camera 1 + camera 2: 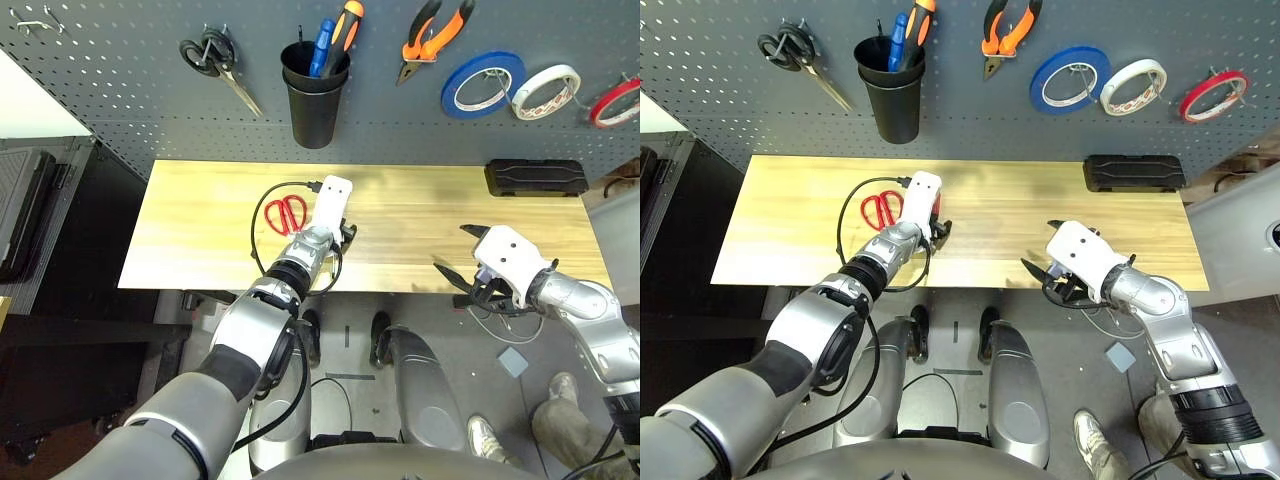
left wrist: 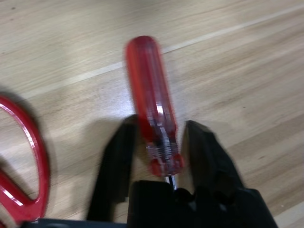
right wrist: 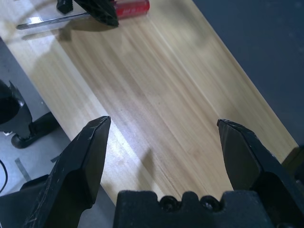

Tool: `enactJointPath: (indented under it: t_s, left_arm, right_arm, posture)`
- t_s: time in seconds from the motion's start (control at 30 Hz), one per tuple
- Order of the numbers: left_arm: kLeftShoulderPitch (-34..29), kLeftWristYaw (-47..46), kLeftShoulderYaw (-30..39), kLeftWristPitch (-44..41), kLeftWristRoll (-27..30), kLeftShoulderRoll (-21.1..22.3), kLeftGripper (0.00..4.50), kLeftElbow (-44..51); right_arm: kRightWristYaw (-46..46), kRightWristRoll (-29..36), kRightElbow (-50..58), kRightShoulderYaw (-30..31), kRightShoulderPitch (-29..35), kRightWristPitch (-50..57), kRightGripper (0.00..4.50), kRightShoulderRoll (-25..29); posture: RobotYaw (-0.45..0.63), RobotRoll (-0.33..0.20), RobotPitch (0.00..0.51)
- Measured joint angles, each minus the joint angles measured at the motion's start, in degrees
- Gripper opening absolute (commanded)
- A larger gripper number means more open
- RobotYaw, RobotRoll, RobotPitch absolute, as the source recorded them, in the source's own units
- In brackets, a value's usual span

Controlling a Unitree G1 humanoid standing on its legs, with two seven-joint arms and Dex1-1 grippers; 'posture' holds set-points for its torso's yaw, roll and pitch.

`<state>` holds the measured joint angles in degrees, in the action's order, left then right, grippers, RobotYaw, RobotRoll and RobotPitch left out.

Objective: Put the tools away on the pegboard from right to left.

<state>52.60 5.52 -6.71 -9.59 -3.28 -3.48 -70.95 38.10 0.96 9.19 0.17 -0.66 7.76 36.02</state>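
Screwdriver: I see the slim red-handled screwdriver [image 2: 153, 121] lying flat on the bench [image 1: 420, 235], its clear red handle running out between the fingers of my left pincer [image 2: 161, 152], the metal shaft passing back under the wrist.
Left pincer: the two black fingers [image 2: 116, 166] stand either side of the handle's collar end, narrowed close to it; I cannot tell whether they press on it yet.
Red scissors: the red-handled scissors [image 1: 288, 213] lie on the wood just beside the left pincer, on its left, near but apart from the screwdriver.
Pegboard: the dark grey pegboard [image 1: 120, 90] rises behind the bench's far edge. The thin red tape ring [image 1: 615, 102] hangs at its far right, and the orange-and-black pliers [image 1: 432, 38] hang further left.
Other hung items: white tape roll [image 1: 546, 90], blue tape roll [image 1: 483, 84], black cup [image 1: 315, 95] with handles sticking out, black-handled scissors [image 1: 215, 62] at the left.
Right pincer: my right pincer [image 3: 164, 147] hangs over the bench's near edge on the right, fingers spread wide, nothing between them.
Open room: bare wood stretches between the two pincers and on to the right end, where a black case [image 1: 535, 177] sits along the far edge.
Left end: bare wood runs from the scissors to the left edge.
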Motion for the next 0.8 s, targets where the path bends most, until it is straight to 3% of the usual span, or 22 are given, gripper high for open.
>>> enactJointPath:
  t_s: [0.23, 0.4, 0.8]
  left_arm:
    - [-0.51, -1.13, 4.4, -1.26, 1.16, 0.24, 0.88, 1.71]
    - [-5.4, -1.11, 7.45, -6.42, 4.01, 0.01, 0.88, 11.81]
    - [-29.56, -6.57, 8.28, -29.18, 7.9, -2.43, 0.88, 66.07]
  right_arm:
    - [1.37, 3.32, -3.45, -0.99, -1.91, -1.28, 4.5, -0.71]
    - [3.02, 5.39, -10.11, -0.96, -6.61, -3.42, 4.5, -1.93]
    - [7.38, 4.81, -29.6, 0.31, -18.46, -13.29, 4.5, -3.22]
  posture:
    - [0.06, 0.0, 0.345]
    - [0.12, 0.0, 0.335]
    - [0.26, 0.0, 0.326]
